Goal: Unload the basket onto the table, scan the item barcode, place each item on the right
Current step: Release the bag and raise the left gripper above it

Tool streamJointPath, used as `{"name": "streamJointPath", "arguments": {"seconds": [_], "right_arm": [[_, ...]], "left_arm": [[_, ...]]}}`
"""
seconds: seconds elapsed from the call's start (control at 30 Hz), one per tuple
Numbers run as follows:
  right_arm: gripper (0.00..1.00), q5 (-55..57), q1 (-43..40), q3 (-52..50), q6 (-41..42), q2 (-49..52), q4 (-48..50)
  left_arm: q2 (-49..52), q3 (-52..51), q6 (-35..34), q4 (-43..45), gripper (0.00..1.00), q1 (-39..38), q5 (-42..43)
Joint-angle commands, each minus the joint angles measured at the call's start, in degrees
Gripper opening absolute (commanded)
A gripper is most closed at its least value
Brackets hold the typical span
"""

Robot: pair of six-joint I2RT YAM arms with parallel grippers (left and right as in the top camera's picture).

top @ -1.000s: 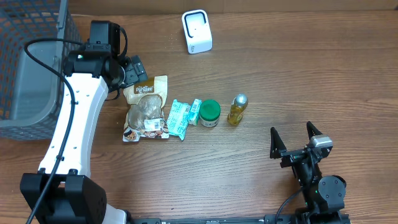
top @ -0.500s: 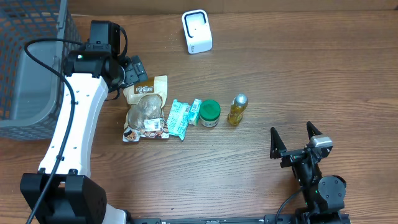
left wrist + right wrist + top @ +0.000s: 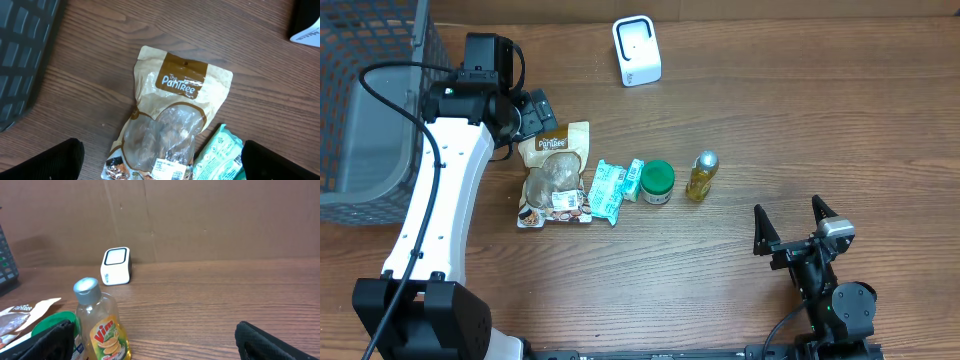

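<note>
A white barcode scanner [image 3: 637, 50] stands at the back of the table, also in the right wrist view [image 3: 116, 266]. A row of items lies mid-table: a tan PanTree snack bag [image 3: 555, 175], a teal packet [image 3: 609, 190], a green-lidded jar [image 3: 657, 182] and a yellow Vim bottle [image 3: 701, 176]. My left gripper [image 3: 532, 112] hovers open above the bag's top end; the left wrist view looks down on the bag [image 3: 170, 115] between its fingers [image 3: 55, 160]. My right gripper [image 3: 788, 215] rests open near the front right, empty, facing the bottle [image 3: 102, 325].
A grey mesh basket [image 3: 360, 100] fills the back left corner, and its dark edge [image 3: 20, 50] shows in the left wrist view. A brown cardboard wall [image 3: 200, 220] closes off the table behind the scanner.
</note>
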Motion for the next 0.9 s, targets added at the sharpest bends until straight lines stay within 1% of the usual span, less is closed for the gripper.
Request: {"name": "streamJointPath", "arguments": {"seconds": [0.0, 0.87], "right_arm": [[1.0, -0.4, -0.2, -0.6, 0.5, -0.5, 0.4], [1.0, 0.5, -0.1, -0.6, 0.5, -0.5, 0.3]], "left_arm": [[-0.3, 0.7, 0.2, 0.0, 1.0, -0.1, -0.2], [-0.3, 0.7, 0.2, 0.0, 1.0, -0.1, -0.2]]}}
